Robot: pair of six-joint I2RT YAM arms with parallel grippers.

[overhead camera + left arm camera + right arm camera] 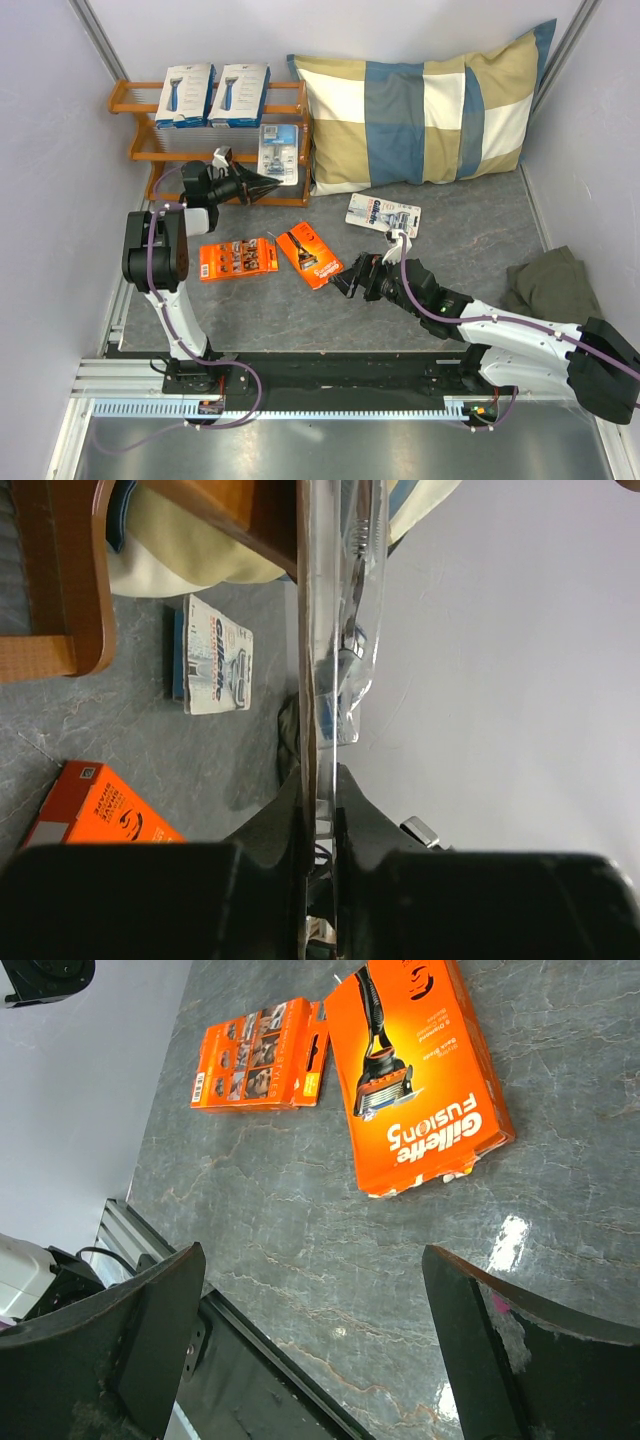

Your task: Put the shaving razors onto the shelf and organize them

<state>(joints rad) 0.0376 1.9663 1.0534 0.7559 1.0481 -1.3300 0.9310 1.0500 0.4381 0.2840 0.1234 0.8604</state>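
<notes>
marbled table (260,312), clear blister pack (278,150)

orange pack (420,1080): "gillette fusion5"; table blister pack (218,655): "gillette".

Blue-and-beige checked pillow (425,115) leans against the back wall (250,25); olive cloth (550,285) lies crumpled at right.

Ahead of my left pincer (268,187), shelf (135,97) and pillow (420,110) crowd its blister pack (278,152); below my right pincer (342,283), bare table (260,310), orange packs (420,1070) beyond.
</notes>
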